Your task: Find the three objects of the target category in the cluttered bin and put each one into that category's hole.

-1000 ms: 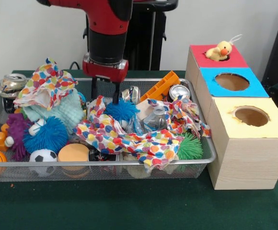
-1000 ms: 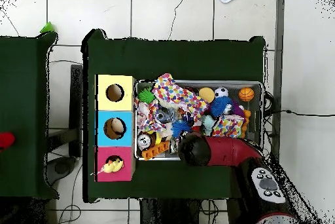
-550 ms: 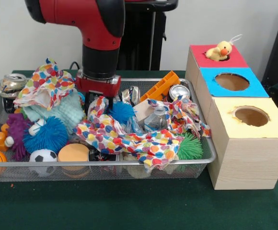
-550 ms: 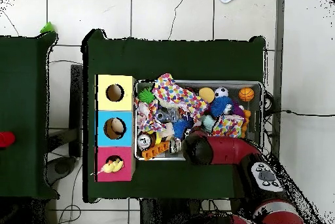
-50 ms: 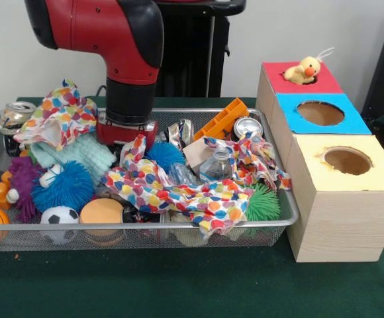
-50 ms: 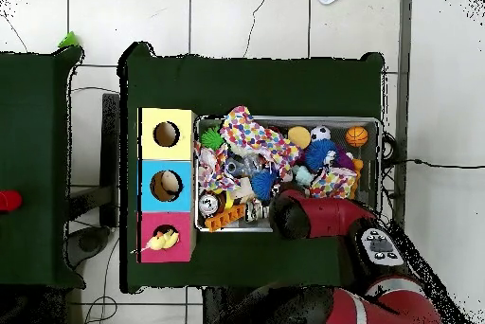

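Small blue spiky rubber ball point(image 5: 164, 156), mid-bin in the wire mesh bin point(image 5: 139, 231), at 5 o'clock from the gripper point(image 5: 127, 140), whose grasp I cannot tell behind the polka-dot cloth point(image 5: 172, 189): likely light, squashy, best pinched across its middle.

The gripper point(image 5: 127, 140) sat buried in the clutter; its fingers were hidden behind the spotted multicolour cloth point(image 5: 172, 189) in front, so open or closed could not be read. From overhead, the red and black arm point(image 6: 317, 218) covered it entirely. The fuzzy dark-blue ball point(image 5: 164, 156) just beside it was partly masked by the same cloth. The arm's upper part was cut off by the top edge in the front view. Labels on the crushed silver can point(image 5: 247, 127), well to the side, were too small to read.
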### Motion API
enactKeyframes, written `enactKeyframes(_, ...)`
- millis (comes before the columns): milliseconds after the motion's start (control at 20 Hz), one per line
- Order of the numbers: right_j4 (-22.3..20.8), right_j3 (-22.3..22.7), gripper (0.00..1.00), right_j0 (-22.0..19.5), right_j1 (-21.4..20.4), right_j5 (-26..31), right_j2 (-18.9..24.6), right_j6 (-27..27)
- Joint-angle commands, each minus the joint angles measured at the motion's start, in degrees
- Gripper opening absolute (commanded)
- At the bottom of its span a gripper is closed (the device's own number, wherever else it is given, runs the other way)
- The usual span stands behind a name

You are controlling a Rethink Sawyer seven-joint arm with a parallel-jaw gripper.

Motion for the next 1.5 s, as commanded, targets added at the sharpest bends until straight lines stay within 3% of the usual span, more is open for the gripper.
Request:
enactKeyframes(50,-5.2,-9.7,1.0,-0.9,7.4,-2.9,-4.3,0.7)
enactKeyframes(350,-12.0,-14.1,1.0,-0.6,8.8,-1.8,-5.6,-4.4)
enactKeyframes(1200,-21.4,-16.7,1.0,-0.6,8.7,2.0,-5.3,-4.9)
enactKeyframes(1300,-21.3,-15.7,1.0,-2.5,8.1,-0.1,-3.6,-3.8)
enactKeyframes(1500,-22.0,-14.3,1.0,-5.0,7.5,-12.6,-2.1,0.9)
